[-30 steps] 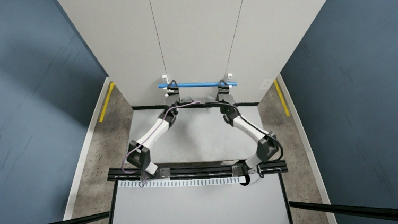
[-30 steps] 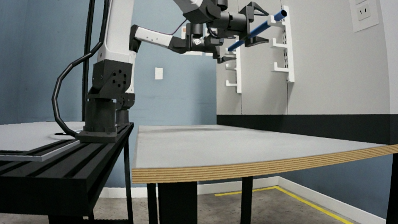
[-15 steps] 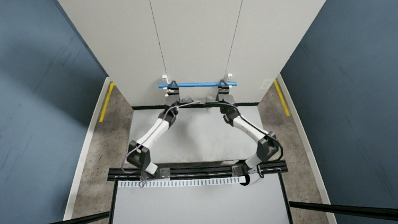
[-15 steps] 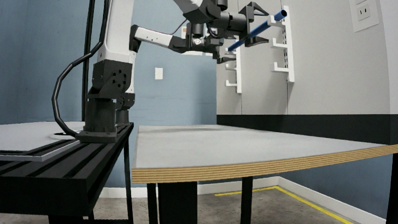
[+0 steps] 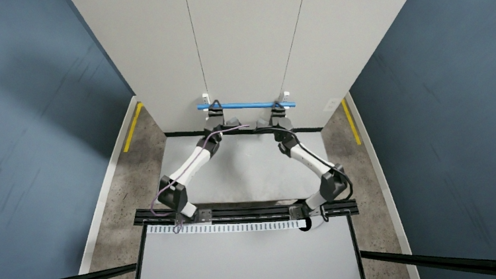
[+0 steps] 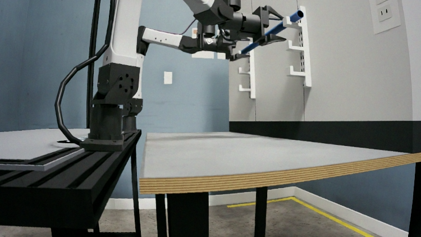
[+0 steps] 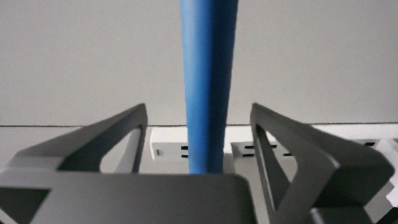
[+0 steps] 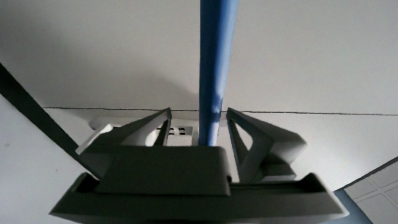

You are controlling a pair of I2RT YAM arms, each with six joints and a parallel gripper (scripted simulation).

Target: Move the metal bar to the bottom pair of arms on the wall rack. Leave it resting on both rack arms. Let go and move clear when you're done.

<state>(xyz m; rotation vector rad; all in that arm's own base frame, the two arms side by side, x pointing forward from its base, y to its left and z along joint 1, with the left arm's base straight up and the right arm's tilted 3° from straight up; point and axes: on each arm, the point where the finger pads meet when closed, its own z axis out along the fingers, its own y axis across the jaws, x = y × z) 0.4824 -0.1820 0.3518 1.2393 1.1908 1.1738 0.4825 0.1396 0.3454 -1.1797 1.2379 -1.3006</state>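
Note:
The blue metal bar (image 5: 246, 105) (image 6: 275, 29) (image 7: 207, 75) (image 8: 215, 60) lies level in the top pair of arms of the white wall rack (image 6: 306, 58) (image 5: 286, 96). The rack's bottom arms (image 6: 297, 73) (image 6: 245, 89) hold nothing. My left gripper (image 5: 216, 101) (image 7: 198, 110) is partly open, with the bar between its fingers and gaps on both sides. My right gripper (image 6: 284, 28) (image 8: 199, 111) is also partly open around the bar near its other end, one finger above and one below. Neither visibly grips it.
Middle rack arms (image 6: 296, 48) (image 6: 244, 71) stand between the top and bottom pairs. The wall (image 5: 243, 51) is close behind the bar. A grey table (image 5: 243, 166) (image 6: 235, 159) lies well below. The two wrists are near each other in the middle.

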